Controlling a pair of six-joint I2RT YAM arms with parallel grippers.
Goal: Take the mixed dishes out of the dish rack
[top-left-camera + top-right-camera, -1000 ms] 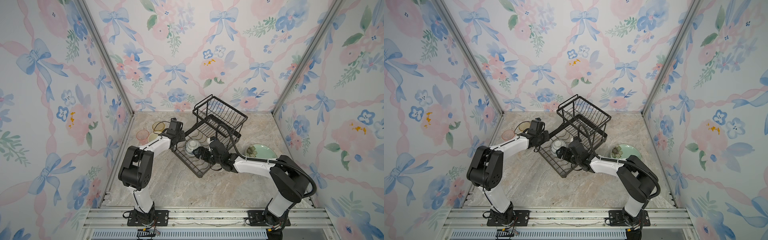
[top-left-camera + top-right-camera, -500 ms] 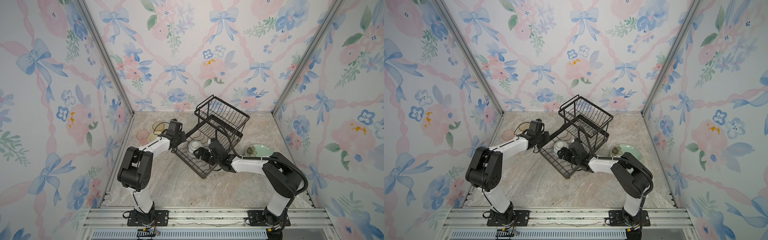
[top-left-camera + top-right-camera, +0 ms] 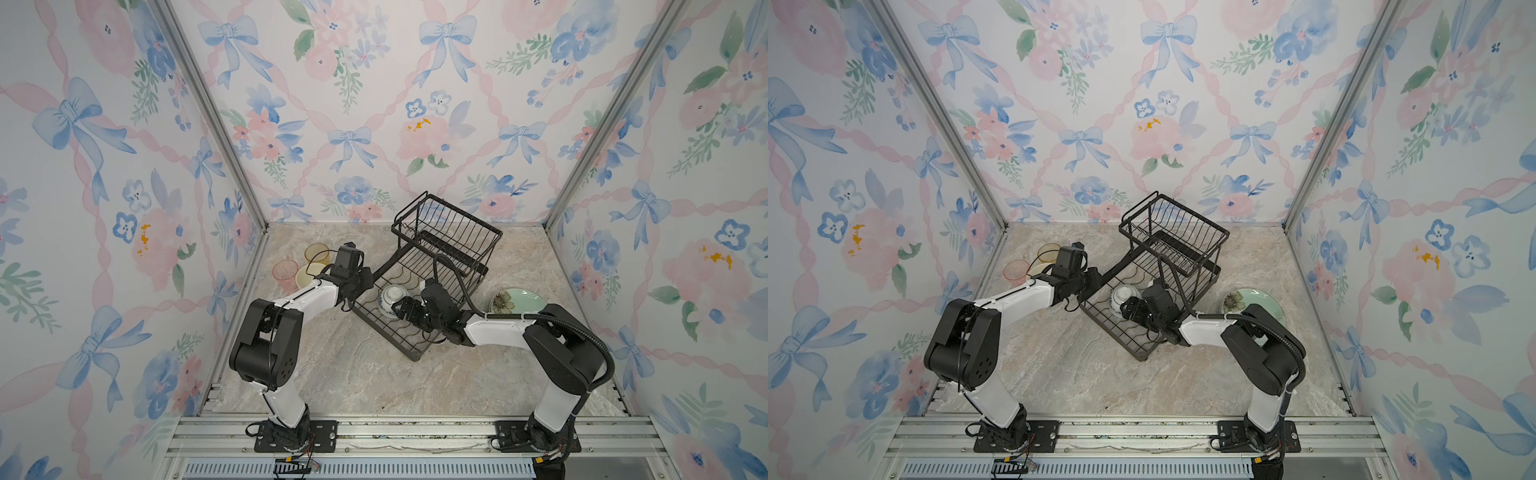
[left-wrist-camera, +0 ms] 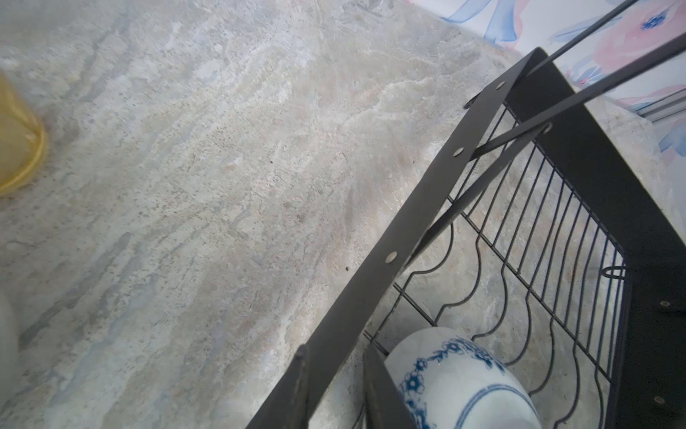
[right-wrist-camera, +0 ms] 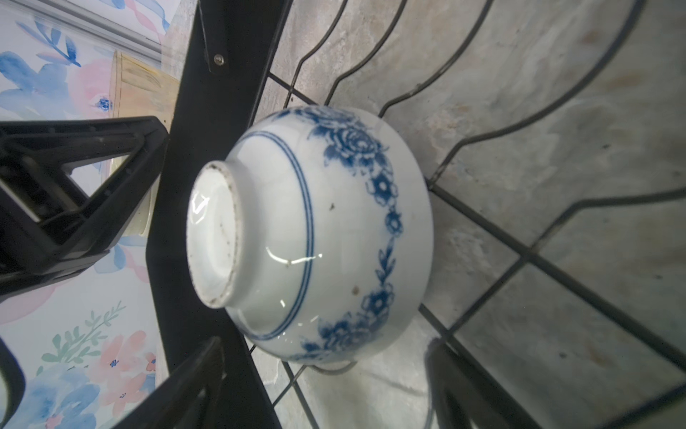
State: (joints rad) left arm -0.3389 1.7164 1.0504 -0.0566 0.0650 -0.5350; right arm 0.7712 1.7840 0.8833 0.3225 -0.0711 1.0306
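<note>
The black wire dish rack (image 3: 440,266) (image 3: 1167,257) stands at an angle near the back of the table. A blue-and-white patterned bowl (image 3: 392,296) (image 3: 1124,296) (image 5: 326,230) (image 4: 464,382) lies upside down in its lower tray. My left gripper (image 3: 365,286) (image 3: 1096,282) (image 4: 334,351) is shut on the tray's flat rim (image 4: 427,208), one finger on each side. My right gripper (image 3: 400,309) (image 3: 1128,309) (image 5: 326,345) is open inside the tray, and its fingertips flank the bowl's near edge without touching it.
A yellow tumbler (image 3: 316,251) (image 4: 18,148), a pink tumbler (image 3: 285,270) and a cream bowl (image 3: 308,275) stand on the table left of the rack, behind my left wrist. A pale green plate (image 3: 517,300) (image 3: 1252,302) lies right of the rack. The upper basket (image 3: 449,226) holds nothing.
My left jaws have narrowed onto the rack's rim. The right arm's elbow has drawn in to the left while its gripper stays by the bowl, with the jaws a little narrower.
</note>
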